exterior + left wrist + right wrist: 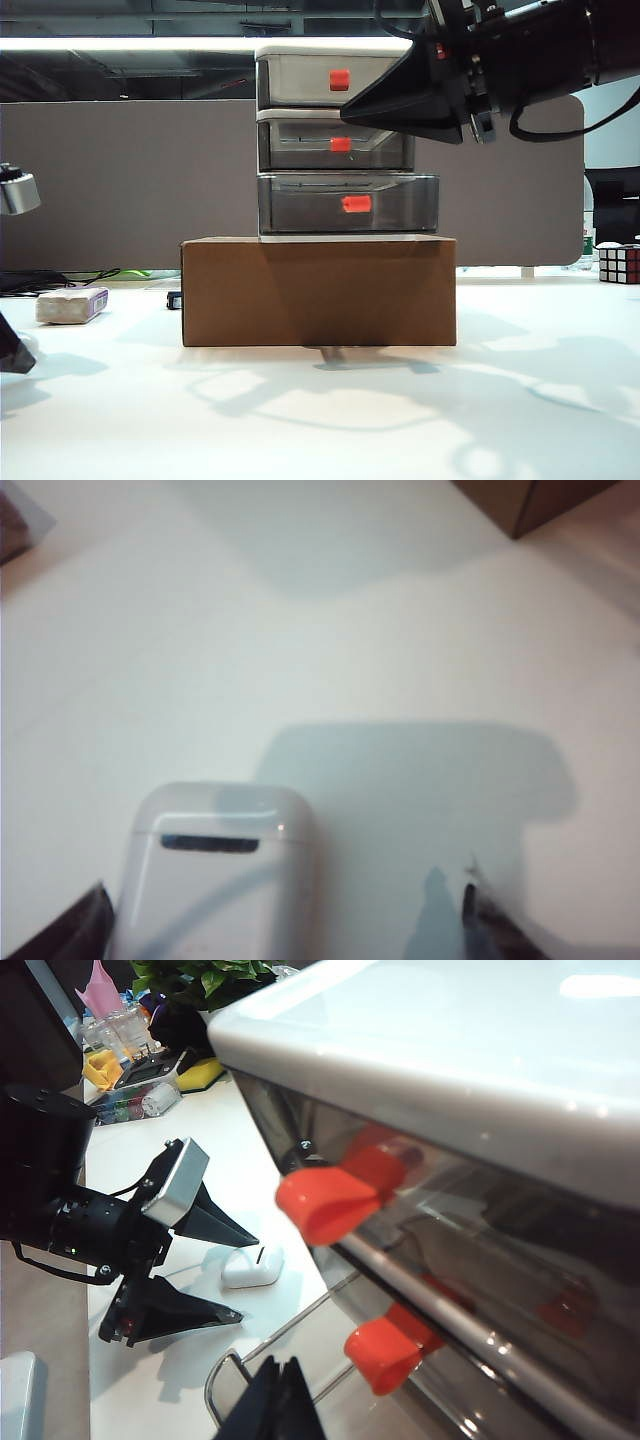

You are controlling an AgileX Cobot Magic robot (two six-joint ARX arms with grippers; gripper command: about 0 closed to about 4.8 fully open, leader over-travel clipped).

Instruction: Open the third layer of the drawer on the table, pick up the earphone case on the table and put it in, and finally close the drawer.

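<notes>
Exterior view: low, near table height, facing the front of the brown cardboard box (318, 291) and the smoky grey three-tier plastic drawer unit (345, 140) stacked on it.
Left wrist view: very near the flat white tabletop (330, 650), looking down over the glossy white rounded earphone case (212, 875).
Right wrist view: high, close against the drawer unit's (460, 1160) front, looking along it and down to the table.
Shared: both wrist views show the earphone case (252, 1266); the right wrist view also takes in the wide-spread left gripper (238, 1276).
</notes>
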